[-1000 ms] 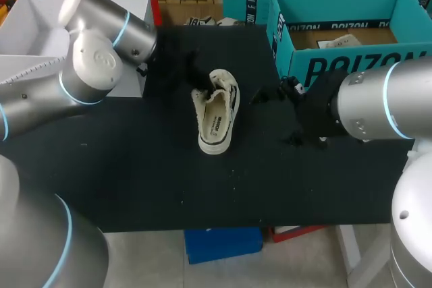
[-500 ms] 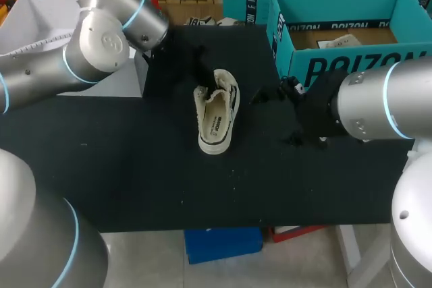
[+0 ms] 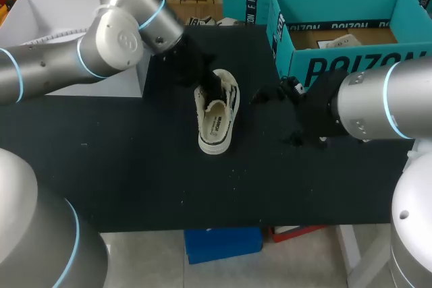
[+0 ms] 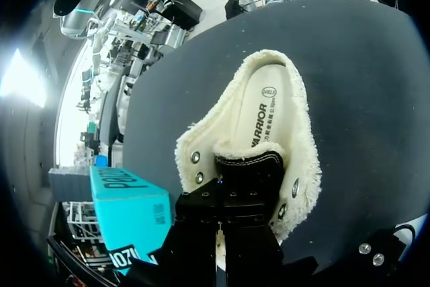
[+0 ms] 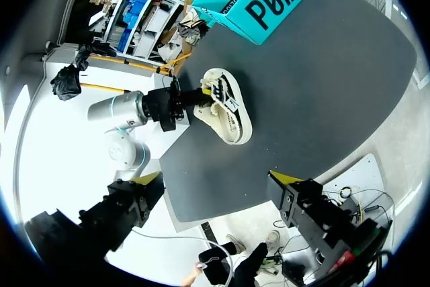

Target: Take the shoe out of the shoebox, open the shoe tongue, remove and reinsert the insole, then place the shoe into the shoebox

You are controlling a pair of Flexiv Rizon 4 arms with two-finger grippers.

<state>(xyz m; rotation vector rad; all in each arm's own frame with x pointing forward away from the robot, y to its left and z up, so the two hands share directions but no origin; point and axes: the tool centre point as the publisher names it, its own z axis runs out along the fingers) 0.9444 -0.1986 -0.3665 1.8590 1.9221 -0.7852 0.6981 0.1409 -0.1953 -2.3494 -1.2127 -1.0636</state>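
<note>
My left gripper (image 4: pixel 225 213) is low over the toe end of the sneaker (image 4: pixel 262 139), its black nose against the black tongue (image 4: pixel 250 165); I cannot tell whether it grips the tongue. The sneaker's long axis runs straight out ahead of this gripper, heel farthest away, fleece-lined opening up, insole (image 4: pixel 265 109) showing inside. The teal shoebox (image 4: pixel 127 210) stands off beside it. My right gripper (image 5: pixel 215 179) is spread wide, holding nothing, the sneaker well ahead of it on the dark table (image 5: pixel 316 78), the shoebox beyond
</note>
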